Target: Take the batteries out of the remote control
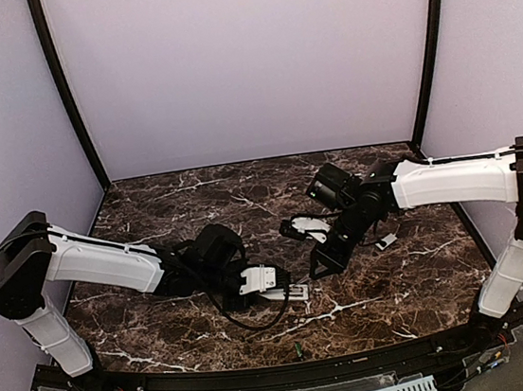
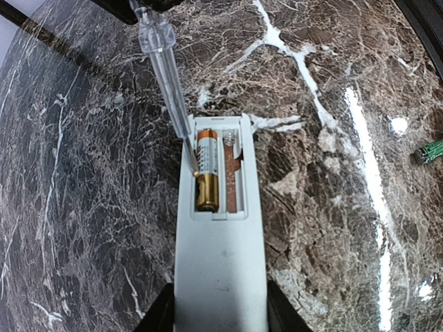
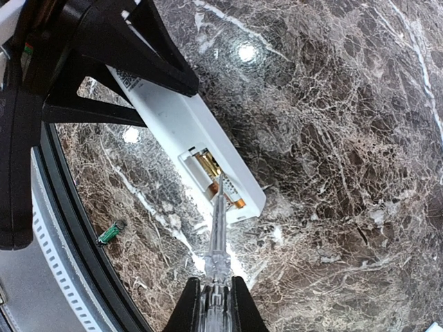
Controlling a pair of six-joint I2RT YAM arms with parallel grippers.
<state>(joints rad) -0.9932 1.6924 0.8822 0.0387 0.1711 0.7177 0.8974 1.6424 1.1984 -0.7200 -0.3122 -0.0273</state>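
The white remote control (image 2: 220,277) lies back side up on the marble, and my left gripper (image 2: 220,315) is shut on its sides. Its battery bay is uncovered. One gold and black battery (image 2: 207,181) sits in the left slot, and the slot beside it (image 2: 232,173) is bare down to copper. My right gripper (image 3: 215,304) is shut on a clear stick tool (image 3: 217,238). The tool's tip rests against the battery's side inside the bay (image 3: 214,183). From above, the two grippers (image 1: 278,289) (image 1: 323,264) meet over the remote control (image 1: 296,294).
A small green battery (image 2: 432,150) lies loose on the marble near the table's front edge (image 3: 111,233). A small white flat piece (image 1: 388,239) lies to the right of the right gripper. The black front rail (image 1: 292,368) runs in front of the remote control.
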